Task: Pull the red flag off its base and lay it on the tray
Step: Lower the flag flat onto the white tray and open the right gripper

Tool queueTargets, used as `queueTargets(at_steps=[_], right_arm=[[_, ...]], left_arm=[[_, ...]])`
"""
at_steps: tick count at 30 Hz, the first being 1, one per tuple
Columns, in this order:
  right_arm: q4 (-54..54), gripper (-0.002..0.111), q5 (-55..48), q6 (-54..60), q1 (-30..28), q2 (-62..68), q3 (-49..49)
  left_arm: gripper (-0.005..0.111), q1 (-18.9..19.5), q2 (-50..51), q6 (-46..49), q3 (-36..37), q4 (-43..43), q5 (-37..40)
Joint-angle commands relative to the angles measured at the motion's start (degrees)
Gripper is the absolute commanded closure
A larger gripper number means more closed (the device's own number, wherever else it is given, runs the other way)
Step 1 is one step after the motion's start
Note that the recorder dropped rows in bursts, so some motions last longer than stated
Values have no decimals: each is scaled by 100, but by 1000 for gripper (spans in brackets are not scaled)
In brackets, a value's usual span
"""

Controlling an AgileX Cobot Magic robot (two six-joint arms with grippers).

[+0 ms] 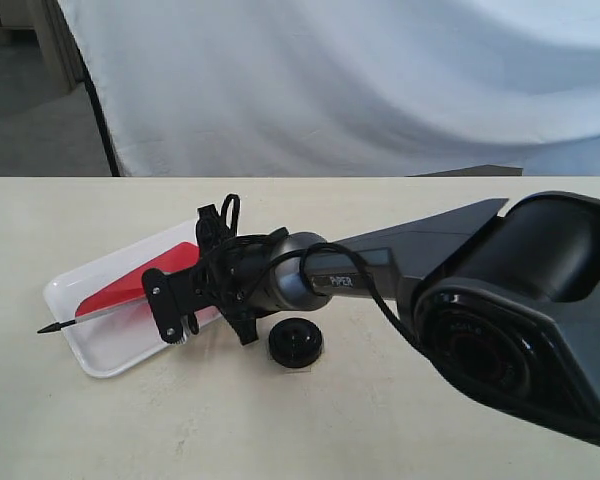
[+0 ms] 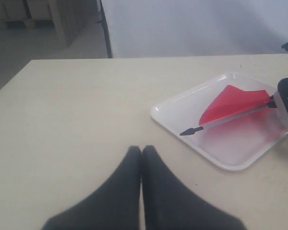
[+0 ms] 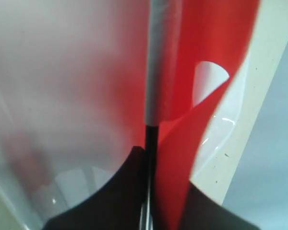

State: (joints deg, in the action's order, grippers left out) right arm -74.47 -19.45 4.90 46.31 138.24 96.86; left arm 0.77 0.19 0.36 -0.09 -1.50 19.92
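The exterior view looks down across the desk (image 1: pixel 380 420) toward a white backdrop (image 1: pixel 330 80), the right arm's joint (image 1: pixel 520 310) close to its lens. The left wrist view sits low behind the left gripper (image 2: pixel 141 151), facing the tray (image 2: pixel 182 112) from well apart. The right wrist view hangs just over that tray — blurred with nearness — looking along the pole of the red flag (image 3: pixel 216 43). All three views share tray and flag.
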Motion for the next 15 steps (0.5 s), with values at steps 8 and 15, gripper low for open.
queueTargets(at_steps=[8,15], right_arm=[[-5,69,-361,-137,75,-11,50],[-27,40,-695,-148,246,-122,50]], left_arm=[[107,-11,-19,-36,9,-15,-26],[107,-11,-19,-36,9,-15,-26]])
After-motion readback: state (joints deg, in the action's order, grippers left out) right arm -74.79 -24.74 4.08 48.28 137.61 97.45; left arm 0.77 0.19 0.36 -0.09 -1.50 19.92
